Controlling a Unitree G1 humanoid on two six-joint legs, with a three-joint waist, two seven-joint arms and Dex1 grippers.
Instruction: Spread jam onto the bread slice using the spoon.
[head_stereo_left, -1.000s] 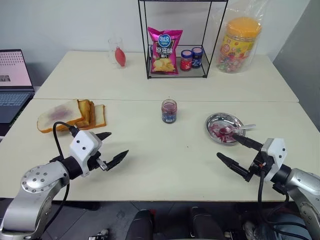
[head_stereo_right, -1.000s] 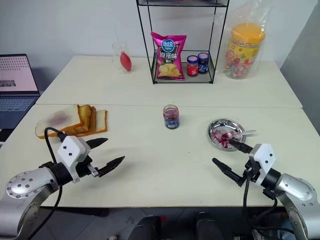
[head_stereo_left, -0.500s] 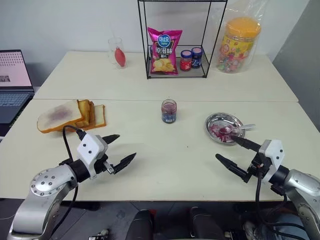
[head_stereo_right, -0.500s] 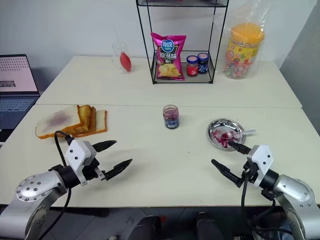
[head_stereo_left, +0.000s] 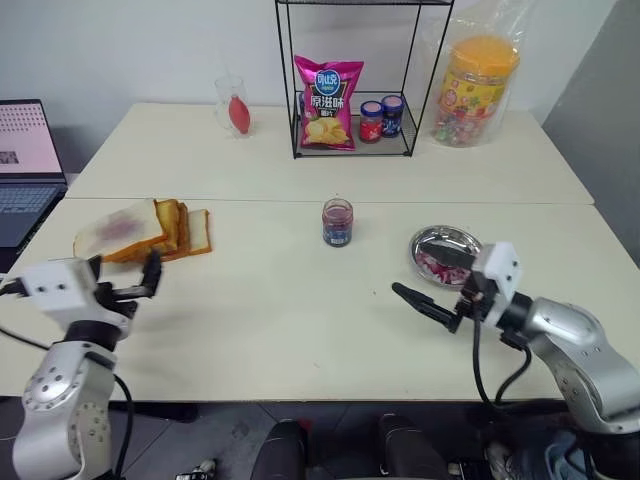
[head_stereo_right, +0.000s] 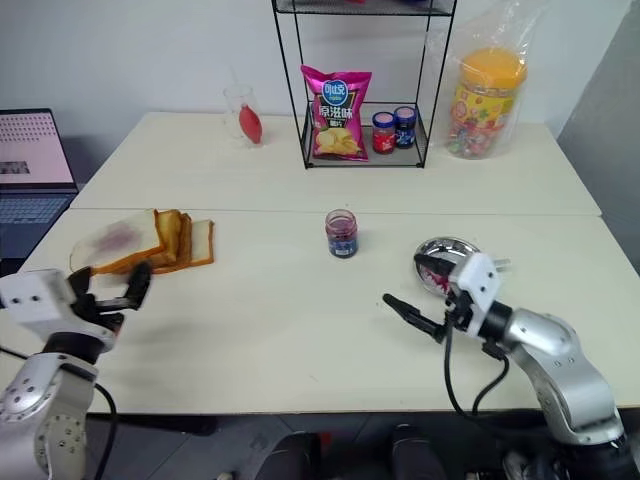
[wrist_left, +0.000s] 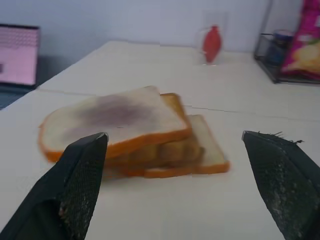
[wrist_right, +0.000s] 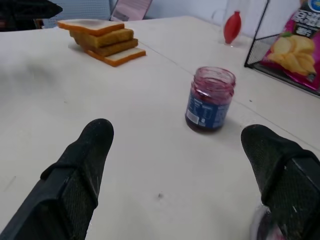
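Head views: the left gripper (head_stereo_left: 140, 283) hangs released and empty at the table's (head_stereo_left: 300, 330) left edge, aimed at the bread slice (head_stereo_left: 118, 227), which lies with a purple smear on top of a pile of bread (head_stereo_left: 185, 228) near that edge. The right gripper (head_stereo_left: 428, 290) is also spread and empty, just inward of a metal dish (head_stereo_right: 440, 252) toward the right edge; the spoon (head_stereo_right: 497, 265) appears to lie in that dish, handle over the rim, mostly hidden by the gripper. The jam (head_stereo_left: 338, 222) stands in its open jar mid-table. Judgement: the spoon is not in hand, nor is the step to fetch it; the right claw should move on from the dish toward mid-table, leaving the spoon, while the left steadies the slice by its crust. Left wrist view: fingers (wrist_left: 82, 170) wide apart, slice centred between them, apart from both. Right wrist view: fingers (wrist_right: 85, 150) wide, jar between them, untouched. Count: one smeared slice, two toasted slices and one plain white slice beneath, one open jar, one dish, one spoon, three capped jars (head_stereo_left: 383, 116) on one wire rack (head_stereo_left: 355, 75), one crisp packet (head_stereo_left: 329, 88).
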